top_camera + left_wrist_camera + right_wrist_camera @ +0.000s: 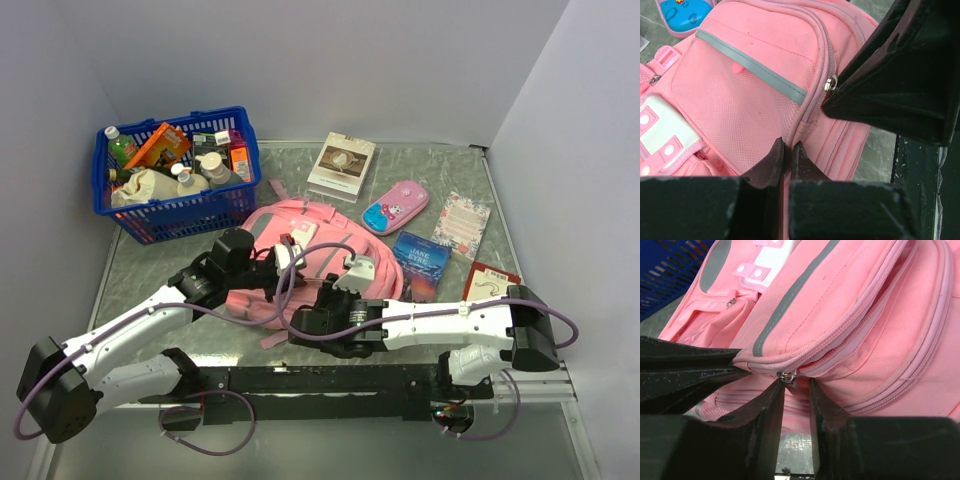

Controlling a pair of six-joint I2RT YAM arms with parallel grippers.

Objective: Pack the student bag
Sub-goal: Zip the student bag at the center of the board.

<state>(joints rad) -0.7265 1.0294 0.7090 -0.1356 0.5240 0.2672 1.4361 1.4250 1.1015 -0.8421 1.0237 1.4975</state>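
Observation:
The student bag [300, 262] is a soft pink backpack lying face up mid-table, with a grey stripe [755, 67] and white patches [662, 127]. My left gripper [788, 145] is shut, pinching a fold of the bag's pink fabric beside a zip seam. My right gripper [797, 384] comes at the bag's near side. Its jaws stand a narrow gap apart, just under the metal zip slider [787, 375], which touches the left fingertip. That zip is parted a little to the right of the slider. In the top view both grippers [283, 258] [335, 288] meet over the bag.
A blue basket [175, 178] of bottles and packets stands at the back left. Behind and right of the bag lie a white book [341, 165], a pink-and-blue pencil case [395, 206], a floral card [461, 222], a blue book [420, 262] and a red booklet [490, 280].

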